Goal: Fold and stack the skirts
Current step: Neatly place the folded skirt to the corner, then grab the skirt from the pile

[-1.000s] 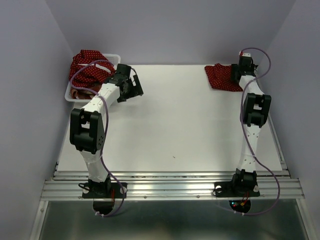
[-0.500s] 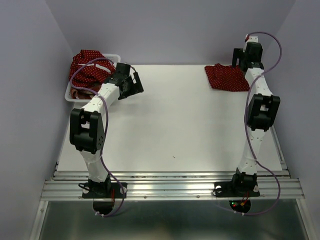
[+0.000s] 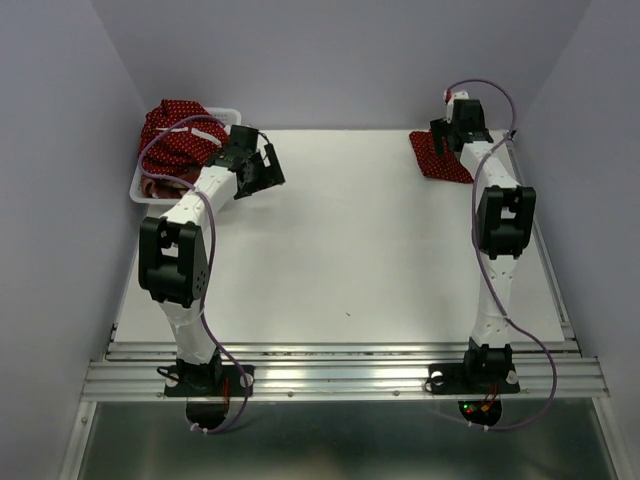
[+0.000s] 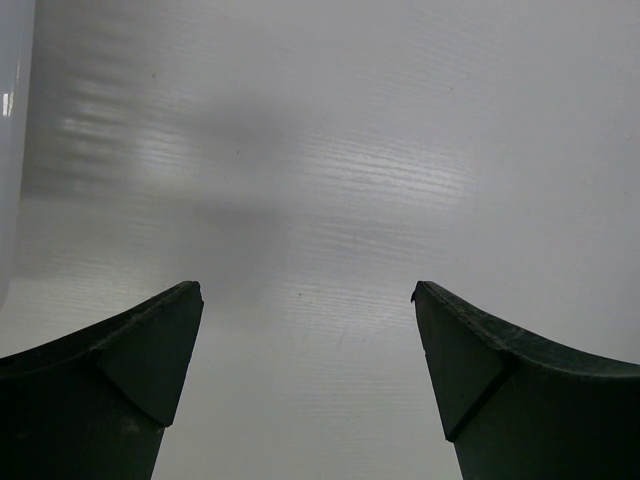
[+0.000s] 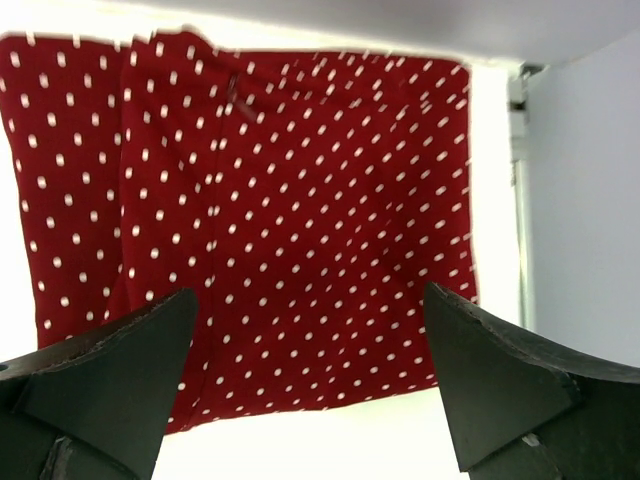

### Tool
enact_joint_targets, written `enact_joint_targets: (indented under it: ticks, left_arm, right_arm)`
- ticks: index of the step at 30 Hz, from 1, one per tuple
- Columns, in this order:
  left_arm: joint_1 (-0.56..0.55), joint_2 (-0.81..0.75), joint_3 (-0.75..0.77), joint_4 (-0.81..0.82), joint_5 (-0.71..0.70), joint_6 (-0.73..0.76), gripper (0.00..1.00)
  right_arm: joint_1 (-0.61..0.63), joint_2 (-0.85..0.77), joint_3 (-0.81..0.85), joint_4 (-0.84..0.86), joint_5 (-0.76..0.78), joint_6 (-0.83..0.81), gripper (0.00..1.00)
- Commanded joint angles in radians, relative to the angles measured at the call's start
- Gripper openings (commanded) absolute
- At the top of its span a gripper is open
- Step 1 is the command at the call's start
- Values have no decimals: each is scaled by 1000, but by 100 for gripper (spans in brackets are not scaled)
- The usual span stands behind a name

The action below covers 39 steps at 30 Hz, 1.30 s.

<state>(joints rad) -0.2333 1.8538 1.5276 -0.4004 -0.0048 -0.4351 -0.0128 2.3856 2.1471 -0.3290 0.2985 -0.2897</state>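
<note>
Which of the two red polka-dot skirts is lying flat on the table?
The skirt at the far right corner of the table: it lies flat. The other skirt is bunched up in the white basket at far left.

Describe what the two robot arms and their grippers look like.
The left arm and the right arm have white links, chunky black joints and black bases. A thin purple cable loops along each. The left gripper and the right gripper each have two dark, wedge-shaped fingers.
</note>
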Motion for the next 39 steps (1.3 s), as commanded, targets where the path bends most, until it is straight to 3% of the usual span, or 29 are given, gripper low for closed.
enact_joint_targets:
  ticks: [1, 15, 19, 28, 31, 34, 39]
  left_arm:
    - [8, -70, 9, 9, -15, 13, 99]
    - [11, -79, 6, 2, -21, 16, 99]
    - [11, -84, 12, 3, -17, 18, 99]
    - [22, -130, 54, 21, -69, 13, 99]
    - [38, -156, 71, 20, -93, 12, 99]
    - [81, -176, 78, 15, -115, 1, 99]
    - [214, -156, 117, -18, -135, 1, 99]
  right_arm:
    - [16, 3, -50, -21, -16, -6, 100]
    - [34, 87, -70, -30, -93, 57, 100]
    - [34, 90, -43, -28, -21, 83, 100]
    - [34, -61, 69, -25, 31, 125, 100]
    - [34, -181, 14, -9, 30, 176, 100]
    - [34, -305, -140, 16, -18, 231, 100]
    - [34, -517, -503, 123, -110, 414, 100]
